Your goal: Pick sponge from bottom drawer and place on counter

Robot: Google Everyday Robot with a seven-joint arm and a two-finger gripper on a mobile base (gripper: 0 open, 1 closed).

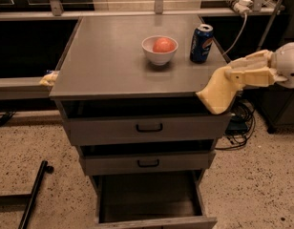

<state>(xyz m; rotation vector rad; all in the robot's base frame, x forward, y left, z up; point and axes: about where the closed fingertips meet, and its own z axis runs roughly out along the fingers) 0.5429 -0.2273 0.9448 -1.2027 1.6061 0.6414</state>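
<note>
Yellow sponge [217,93] | clamped in claw [238,75] | hanging at counter [113,61] right front corner

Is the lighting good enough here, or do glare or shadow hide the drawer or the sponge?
Camera view: dim, warm light with a soft sheen on the counter and no harsh glare. The open bottom drawer is shadowed inside. The tool, at the counter's right front corner gripping the sponge, is well lit.
</note>
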